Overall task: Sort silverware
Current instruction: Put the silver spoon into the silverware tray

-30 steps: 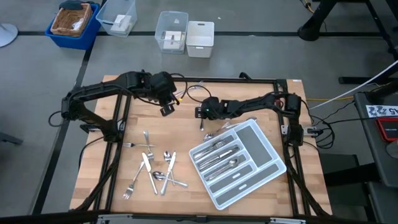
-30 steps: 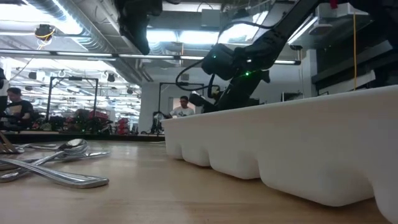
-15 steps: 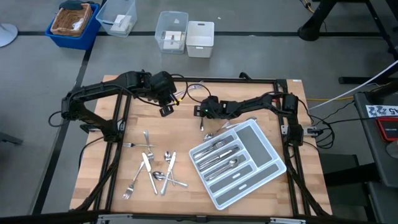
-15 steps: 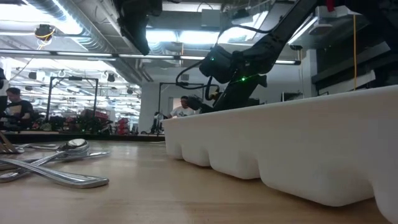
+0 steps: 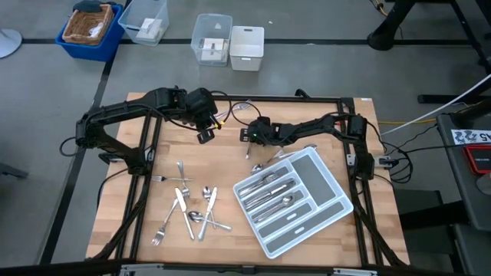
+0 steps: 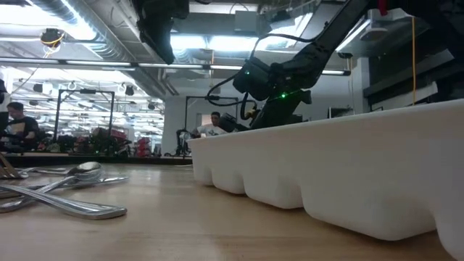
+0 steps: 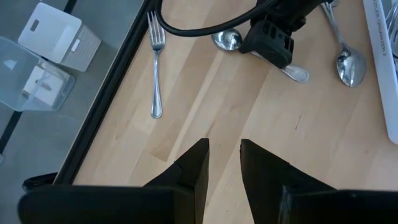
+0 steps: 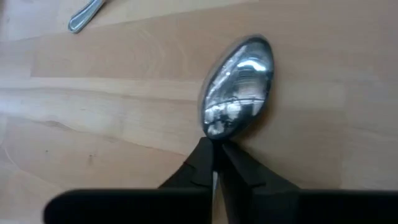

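My right gripper (image 5: 249, 147) stands over the table's far middle, shut on a spoon (image 8: 239, 87). In the left wrist view that spoon's bowl (image 7: 227, 40) lies on the wood beside the gripper. My left gripper (image 5: 205, 136) hangs a little to its left, open, with bare wood below its fingers (image 7: 224, 158). A loose heap of silverware (image 5: 190, 208) lies near the front left. The grey tray (image 5: 326, 184) sits slantwise at the right with several pieces in its slots. Two spoons (image 5: 270, 161) lie by its far corner. My right gripper pinches the spoon's neck (image 8: 214, 149) between its two fingers, just behind the bowl. The fingers come from above and point down. The bowl faces up and rests on the table. The handle runs back under the gripper, and its end (image 7: 298, 74) shows beyond it.
A lone fork (image 7: 155, 68) lies near the table's far edge. Another spoon (image 7: 348, 62) lies next to the tray's rim (image 7: 382, 68). Clear and white boxes (image 5: 229, 42) and a blue basket (image 5: 90, 27) stand on the floor beyond the table. The tray's wall (image 6: 348, 167) fills the low view's right.
My right gripper has sunk a little toward the table over the spoon. The left arm and the rest of the silverware have kept still.
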Motion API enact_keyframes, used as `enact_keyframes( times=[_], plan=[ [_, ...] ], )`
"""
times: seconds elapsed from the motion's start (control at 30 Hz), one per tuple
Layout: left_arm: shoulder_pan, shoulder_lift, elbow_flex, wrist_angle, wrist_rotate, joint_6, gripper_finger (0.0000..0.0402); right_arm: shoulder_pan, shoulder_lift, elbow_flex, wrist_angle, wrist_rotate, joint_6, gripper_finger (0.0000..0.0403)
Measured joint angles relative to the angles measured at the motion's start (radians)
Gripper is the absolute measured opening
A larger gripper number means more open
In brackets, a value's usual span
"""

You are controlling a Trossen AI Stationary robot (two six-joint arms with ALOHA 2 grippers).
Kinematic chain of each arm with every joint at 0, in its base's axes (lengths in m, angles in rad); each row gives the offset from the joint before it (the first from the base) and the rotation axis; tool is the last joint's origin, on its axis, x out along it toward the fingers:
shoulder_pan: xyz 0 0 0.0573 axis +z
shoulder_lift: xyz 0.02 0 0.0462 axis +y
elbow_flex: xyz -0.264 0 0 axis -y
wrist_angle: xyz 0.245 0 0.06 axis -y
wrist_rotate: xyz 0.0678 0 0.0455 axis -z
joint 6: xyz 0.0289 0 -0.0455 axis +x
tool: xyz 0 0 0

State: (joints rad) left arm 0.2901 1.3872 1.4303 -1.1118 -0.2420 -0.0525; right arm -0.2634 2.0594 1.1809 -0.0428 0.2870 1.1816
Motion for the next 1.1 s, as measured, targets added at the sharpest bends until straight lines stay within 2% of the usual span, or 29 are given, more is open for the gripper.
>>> enact_keyframes(
  times=[0.2,0.43,0.7,1.1],
  plan=[
    [0.0,0.0,0.0,0.0,0.0,0.0,0.0082,0.0,0.0,0.0,0.002,-0.006,-0.008,0.0027],
    [0.0,0.0,0.0,-0.002,0.0,0.009,0.0082,-0.002,-0.03,-0.001,-0.016,-0.081,-0.033,0.0007],
    [0.001,-0.006,0.0,-0.015,0.035,0.089,0.0082,0.01,-0.173,-0.003,-0.114,-0.095,-0.066,0.0003],
    [0.006,-0.011,0.0,-0.03,0.089,0.145,0.0082,0.114,-0.393,-0.001,-0.254,-0.024,-0.069,0.0004]
  ],
)
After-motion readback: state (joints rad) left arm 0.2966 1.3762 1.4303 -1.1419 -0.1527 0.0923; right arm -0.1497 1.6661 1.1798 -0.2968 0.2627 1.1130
